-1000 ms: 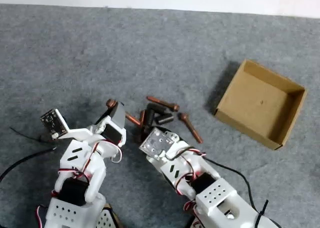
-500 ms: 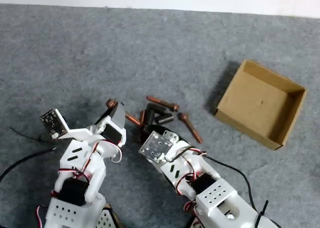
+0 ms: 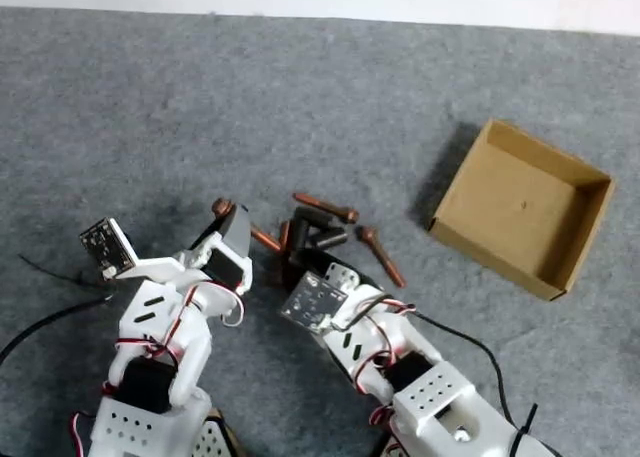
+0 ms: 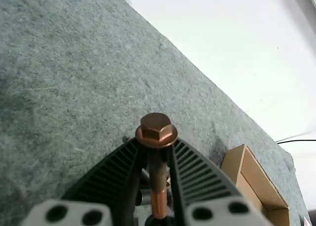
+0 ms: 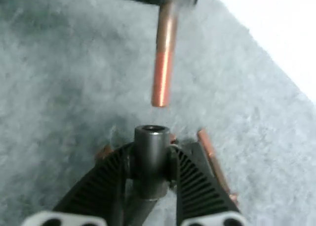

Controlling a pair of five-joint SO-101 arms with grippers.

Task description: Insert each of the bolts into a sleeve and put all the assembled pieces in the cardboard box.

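Observation:
My left gripper [image 4: 156,146] is shut on a copper bolt [image 4: 156,130], hex head outward; in the high view this bolt [image 3: 262,239] slants from the left gripper [image 3: 236,227] toward the pile. My right gripper [image 5: 150,151] is shut on a dark sleeve [image 5: 150,146], held open end up. The held bolt's shaft [image 5: 163,67] hangs just beyond the sleeve's mouth, apart from it. Three loose bolts [image 3: 326,207] [image 3: 382,256] and dark sleeves [image 3: 316,220] lie on the carpet by the right gripper [image 3: 297,264]. The cardboard box [image 3: 497,248] sits at the right, with nothing inside.
Grey carpet covers the table, with a white wall along the far edge. A loose bolt [image 5: 213,159] lies beside my right gripper's fingers. The box [image 4: 247,182] shows far off in the left wrist view. Cables trail near both arm bases.
The right arm's wrist has turned slightly, keeping the sleeve. The left arm and its bolt have stayed put.

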